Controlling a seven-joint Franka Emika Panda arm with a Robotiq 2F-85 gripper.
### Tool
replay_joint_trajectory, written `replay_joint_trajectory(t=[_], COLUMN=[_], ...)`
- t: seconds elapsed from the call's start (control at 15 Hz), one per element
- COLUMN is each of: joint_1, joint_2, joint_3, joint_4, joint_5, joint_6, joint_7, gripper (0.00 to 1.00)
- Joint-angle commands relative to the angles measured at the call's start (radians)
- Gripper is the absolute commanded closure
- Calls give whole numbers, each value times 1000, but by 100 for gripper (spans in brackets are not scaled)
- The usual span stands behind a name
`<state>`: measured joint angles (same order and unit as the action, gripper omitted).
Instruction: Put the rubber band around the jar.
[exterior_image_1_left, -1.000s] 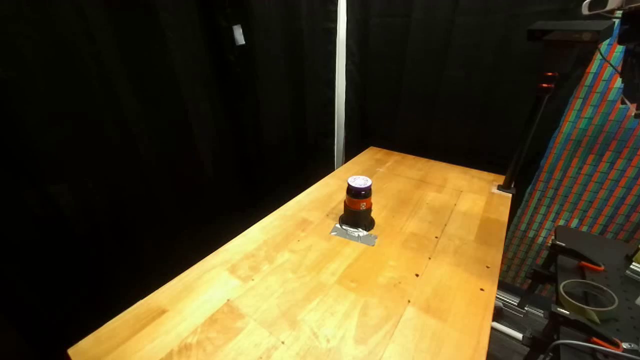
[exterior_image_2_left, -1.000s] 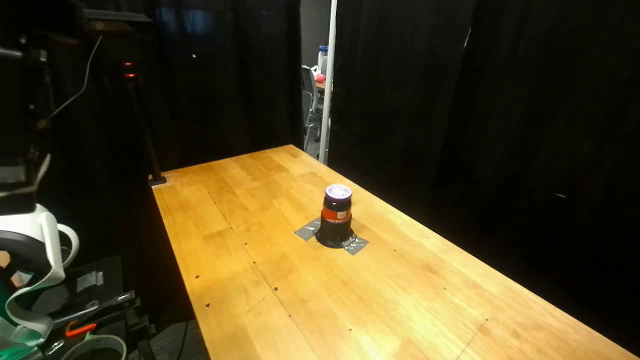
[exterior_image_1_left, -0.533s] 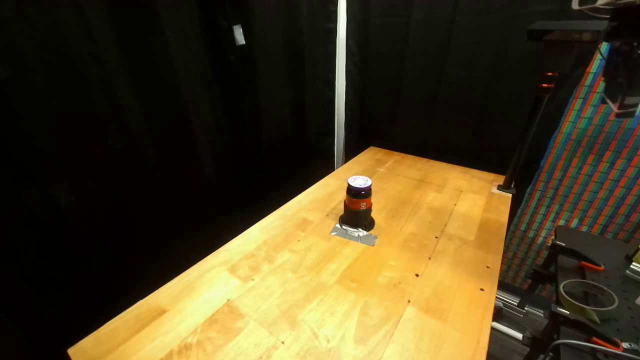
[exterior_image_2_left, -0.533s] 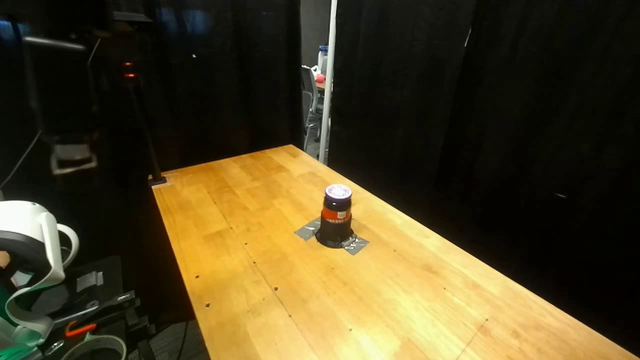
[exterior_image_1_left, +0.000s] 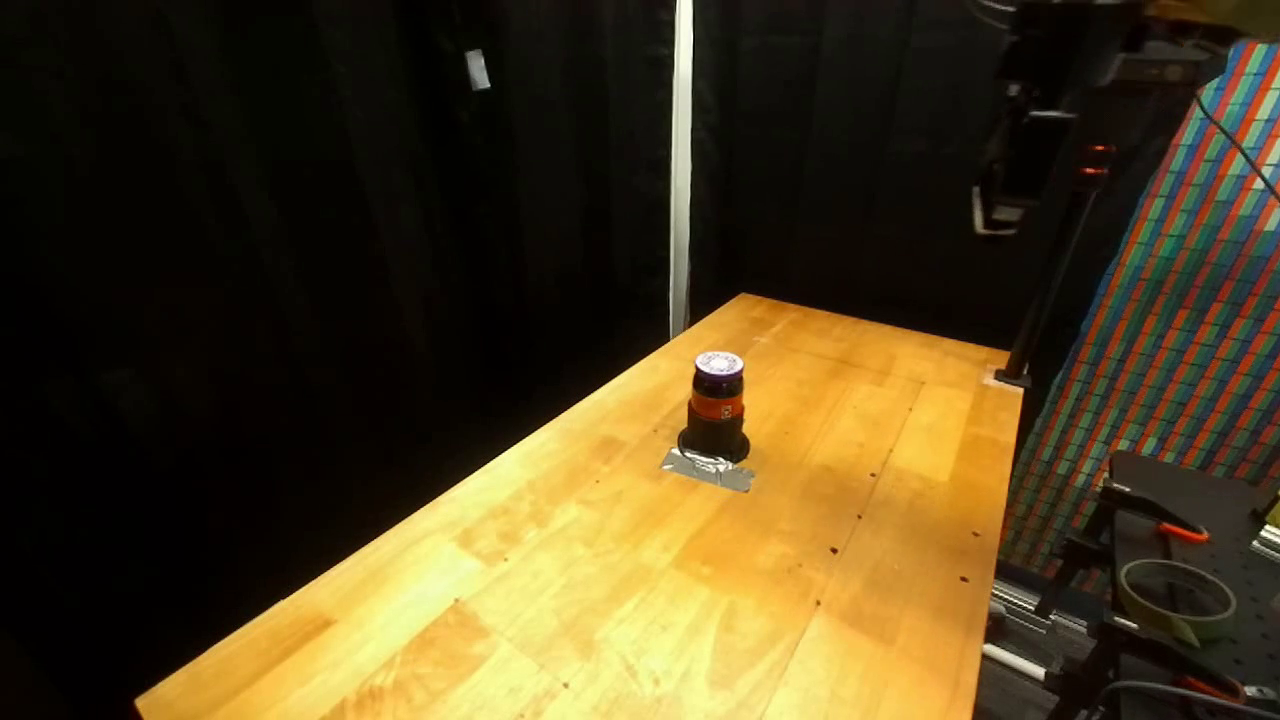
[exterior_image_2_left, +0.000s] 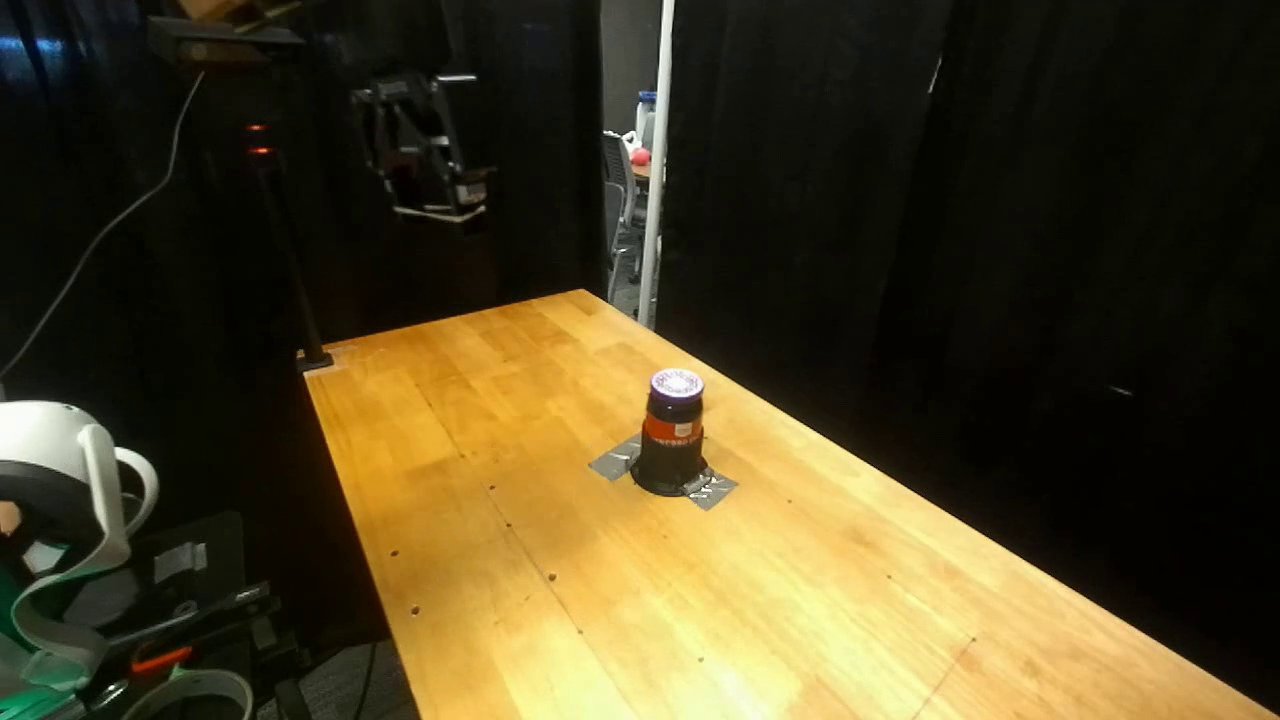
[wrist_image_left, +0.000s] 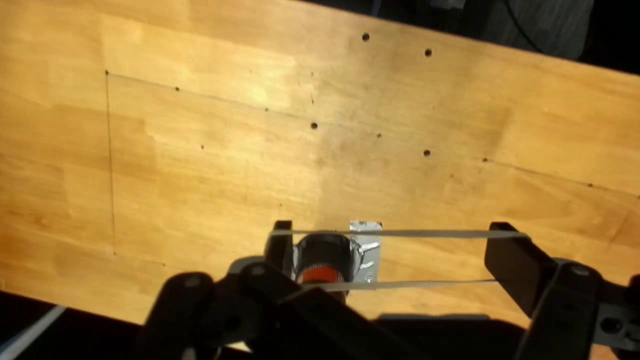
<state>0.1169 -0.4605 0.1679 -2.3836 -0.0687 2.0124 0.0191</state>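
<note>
The jar (exterior_image_1_left: 717, 406) stands upright on the wooden table, dark with an orange-red label and a pale patterned top with a purple rim. It also shows in an exterior view (exterior_image_2_left: 673, 429). In the wrist view the jar (wrist_image_left: 321, 274) is partly hidden behind the left finger. My gripper (wrist_image_left: 392, 232) is open, high above the table. A pale rubber band (wrist_image_left: 435, 233) is stretched around both fingers in two strands, apart from the jar. The gripper also shows in both exterior views (exterior_image_1_left: 998, 212) (exterior_image_2_left: 440, 205), up and away from the jar.
The jar's lower part sits in a black round base (exterior_image_2_left: 668, 470) fixed with silver tape (exterior_image_2_left: 712, 489) to the wooden table (exterior_image_1_left: 640, 600). A black post (exterior_image_1_left: 1040, 290) stands at a far corner. Black curtains surround the table. A side cart holds a tape roll (exterior_image_1_left: 1178, 598).
The arm has swung in from the side of the exterior views to above the table's far part, with the band stretched on its fingers. The jar has not moved.
</note>
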Motion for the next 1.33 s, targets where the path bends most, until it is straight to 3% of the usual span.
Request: replay_joint_trajectory(t=[0.0, 0.2, 0.67, 1.27], joint_1=[-2, -1, 17, 7], joint_2=[247, 436, 789, 989], joint_3=[27, 30, -22, -85], joint_4=[174, 300, 622, 786], joint_5=[-11, -34, -45, -43], joint_6=[156, 249, 233, 203], joint_7=[69, 93, 53, 2], gripper=[0, 0, 0, 0])
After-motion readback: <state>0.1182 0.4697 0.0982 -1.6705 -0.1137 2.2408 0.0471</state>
